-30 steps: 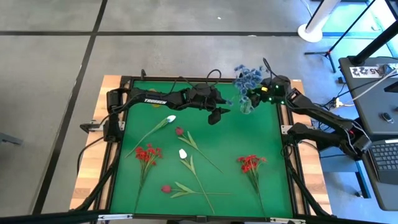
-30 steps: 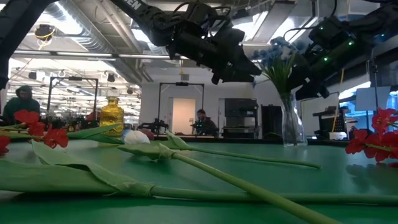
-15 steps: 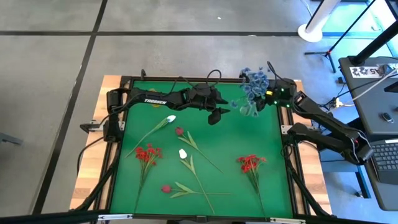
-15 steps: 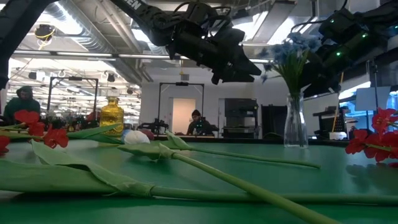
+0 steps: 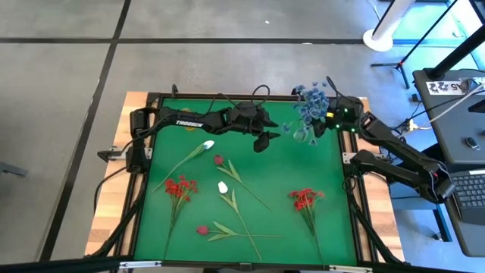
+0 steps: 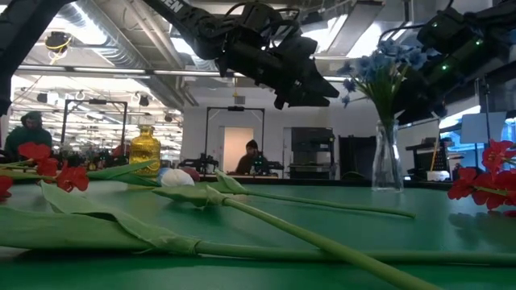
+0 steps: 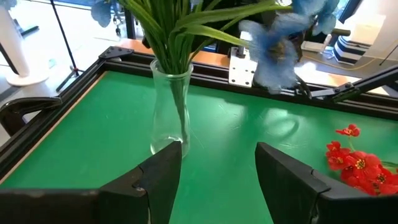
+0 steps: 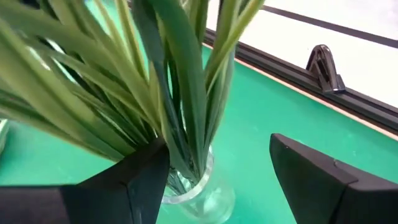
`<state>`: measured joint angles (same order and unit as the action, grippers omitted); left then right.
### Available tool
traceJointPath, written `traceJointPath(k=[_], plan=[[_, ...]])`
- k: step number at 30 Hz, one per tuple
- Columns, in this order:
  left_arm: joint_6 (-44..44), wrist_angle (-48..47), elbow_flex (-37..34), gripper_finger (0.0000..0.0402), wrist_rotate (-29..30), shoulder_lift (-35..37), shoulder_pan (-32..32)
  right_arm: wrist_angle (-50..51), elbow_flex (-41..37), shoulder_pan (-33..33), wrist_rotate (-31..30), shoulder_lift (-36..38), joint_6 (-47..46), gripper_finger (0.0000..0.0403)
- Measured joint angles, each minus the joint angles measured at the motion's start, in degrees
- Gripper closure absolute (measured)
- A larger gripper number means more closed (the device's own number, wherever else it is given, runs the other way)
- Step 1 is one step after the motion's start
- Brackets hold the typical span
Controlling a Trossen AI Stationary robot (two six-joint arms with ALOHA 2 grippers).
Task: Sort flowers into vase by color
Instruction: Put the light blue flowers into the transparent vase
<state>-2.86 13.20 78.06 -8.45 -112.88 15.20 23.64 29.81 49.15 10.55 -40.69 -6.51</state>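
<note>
One glass vase [image 5: 302, 135] of blue flowers [image 5: 311, 102] — on the surface, two red clusters [image 5: 180, 186], two white tulips [image 5: 208, 145], two dark red buds [image 5: 218, 160].

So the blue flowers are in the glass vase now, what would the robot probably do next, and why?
Probably draw the right gripper back from the vase: its fingers stand open around the leaves, holding nothing, and the blue flowers already stand in it. Red flowers and white tulips lie unsorted on the mat.
</note>
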Motion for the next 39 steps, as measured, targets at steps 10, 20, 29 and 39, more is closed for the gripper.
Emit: traceJointPath(k=[10,20,29,39], plan=[[0.01,-0.73,0.0,0.0201,0.0,0.0,0.0,8.05,9.63,0.0,-0.01,0.0,2.33,0.0107],[0.22,-0.75,0.0,0.0201,-0.01,0.0,-0.36,13.96,9.83,0.0,-2.46,-1.2,3.05,0.0108],[0.22,-0.75,0.0,0.0201,0.0,0.0,-0.39,13.42,9.83,0.0,-2.4,-1.15,3.04,0.0214],[0.23,-0.91,0.0,0.0201,0.0,0.0,-0.39,13.31,9.83,0.0,-1.49,-1.05,2.98,0.0314]])
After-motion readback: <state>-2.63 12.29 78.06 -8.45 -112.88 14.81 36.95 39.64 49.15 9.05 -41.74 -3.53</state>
